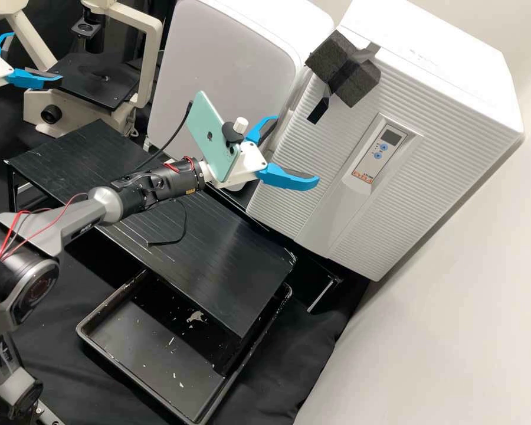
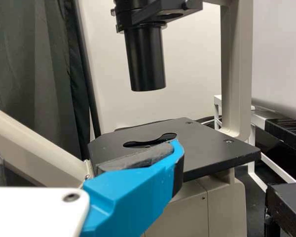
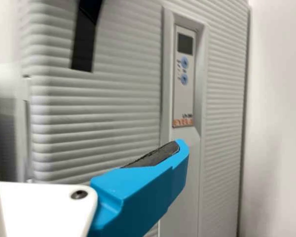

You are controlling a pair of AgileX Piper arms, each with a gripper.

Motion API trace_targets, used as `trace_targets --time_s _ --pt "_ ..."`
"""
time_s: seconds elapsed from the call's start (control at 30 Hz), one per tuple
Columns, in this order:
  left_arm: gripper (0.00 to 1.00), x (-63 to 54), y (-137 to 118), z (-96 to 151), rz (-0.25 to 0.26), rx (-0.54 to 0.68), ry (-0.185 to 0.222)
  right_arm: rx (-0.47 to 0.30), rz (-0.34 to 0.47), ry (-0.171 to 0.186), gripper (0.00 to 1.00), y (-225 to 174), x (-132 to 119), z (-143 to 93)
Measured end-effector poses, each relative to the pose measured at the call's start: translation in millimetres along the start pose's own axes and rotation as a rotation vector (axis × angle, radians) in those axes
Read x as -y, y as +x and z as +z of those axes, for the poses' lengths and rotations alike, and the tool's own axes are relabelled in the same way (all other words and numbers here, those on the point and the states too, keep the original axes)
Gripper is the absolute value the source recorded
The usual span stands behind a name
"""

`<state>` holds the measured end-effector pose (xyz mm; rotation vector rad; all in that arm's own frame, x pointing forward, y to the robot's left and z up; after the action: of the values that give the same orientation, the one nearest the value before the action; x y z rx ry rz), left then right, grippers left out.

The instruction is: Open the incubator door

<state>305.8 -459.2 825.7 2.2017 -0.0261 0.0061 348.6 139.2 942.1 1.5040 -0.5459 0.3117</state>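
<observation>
Beyond the flecked tray (image 1: 141, 348), shut incubator (image 1: 413, 177)

White, horizontally ribbed, plastic-looking incubator door (image 1: 428, 168) | shut against its white, box-shaped incubator (image 1: 448, 44) | upright | smooth recessed strip down the front; pale control panel (image 1: 379, 152), dark display, two blue round buttons | black padding taped at upper edge | right side, high view
</observation>
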Motion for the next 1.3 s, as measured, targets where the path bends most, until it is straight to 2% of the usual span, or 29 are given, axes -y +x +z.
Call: trace_targets --time_s 0.17,0.37,0.47,0.5,1.3 --pt "1.0 0.0 0 0 0.0 0.0 0.0 0.046 0.009 0.01 1.0 7 2 0" --pt "1.0 0.0 0 0 0.0 0.0 0.0 0.046 0.023 -0.011 1.0 12 0 -1" --pt "1.0 0.0 0 0 0.0 0.0 0.0 0.048 0.024 -0.01 1.0 12 0 -1" --pt "1.0 0.0 0 0 0.0 0.0 0.0 0.048 0.024 -0.01 0.0 12 0 -1" --pt "1.0 0.0 0 0 0.0 0.0 0.0 0.064 0.011 0.007 0.0 11 2 -1"
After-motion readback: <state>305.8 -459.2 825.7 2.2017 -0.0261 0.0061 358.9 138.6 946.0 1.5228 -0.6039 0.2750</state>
